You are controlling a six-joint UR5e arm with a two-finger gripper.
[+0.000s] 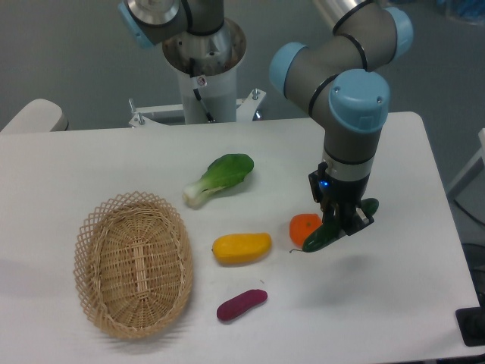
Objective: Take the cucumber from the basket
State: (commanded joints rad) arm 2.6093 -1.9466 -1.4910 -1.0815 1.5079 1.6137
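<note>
Fingers (pixel 339 218) of the gripper (pixel 343 224) pinch the cucumber (pixel 337 227), slim, dark green, tilted, well right of the basket (pixel 133 262); beside an orange fruit (pixel 304 228).

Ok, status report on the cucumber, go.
Gripper shut on cucumber, carried clear of the table. Basket empty, far left. Orange fruit right beside the cucumber's lower end.

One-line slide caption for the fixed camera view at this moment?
UR5e gripper holds the cucumber above the table, right of the empty basket and beside the orange fruit.
</note>
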